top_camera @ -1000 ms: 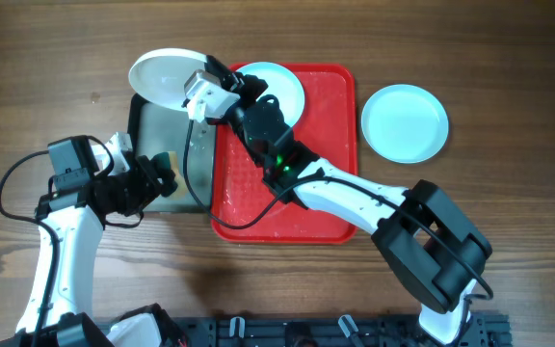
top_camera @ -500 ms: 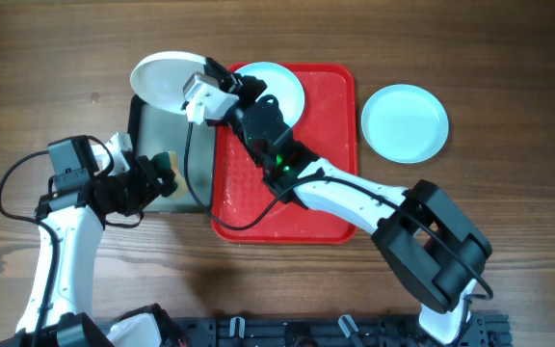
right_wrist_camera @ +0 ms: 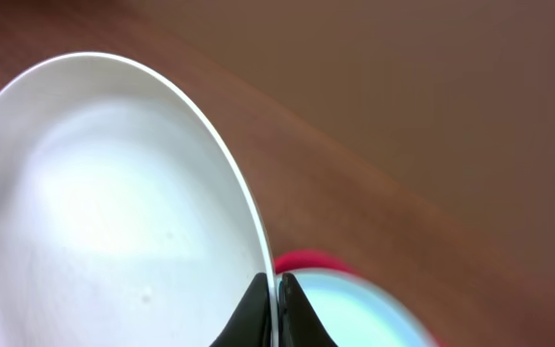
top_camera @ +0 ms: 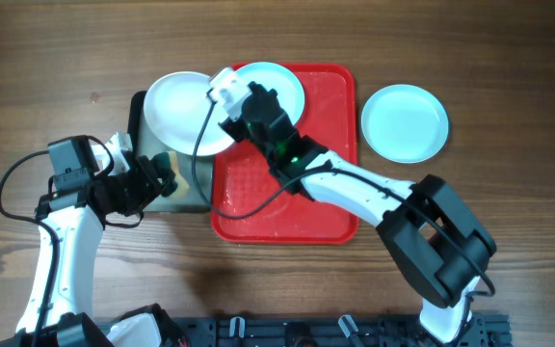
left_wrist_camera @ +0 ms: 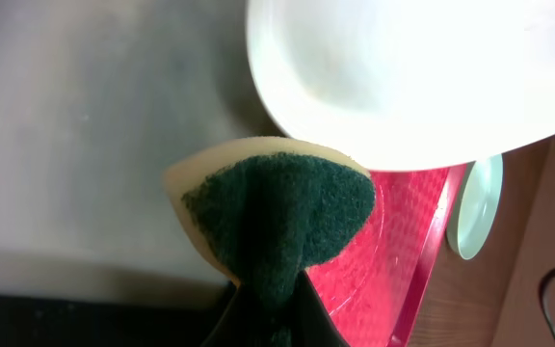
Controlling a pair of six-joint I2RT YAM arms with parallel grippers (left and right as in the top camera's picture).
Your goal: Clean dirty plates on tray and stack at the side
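Wooden bench (top_camera: 509, 58), seen from overhead and both wrists. Red tray (top_camera: 326, 193): centre, toward the far edge; light blue plate (top_camera: 282, 87) in its far-left corner, partly hidden by the right arm. Second light blue plate (top_camera: 405, 122): on bare wood just right of the tray. Dark grey tray (top_camera: 186, 188): just beside the red tray's left side. White plate (top_camera: 183, 111): over the grey tray's far end, rim pinched by the right gripper (right_wrist_camera: 276, 294). Left gripper (left_wrist_camera: 273, 308): clamped on a yellow sponge (left_wrist_camera: 277, 207), green scouring face showing, over the grey tray, near the plate
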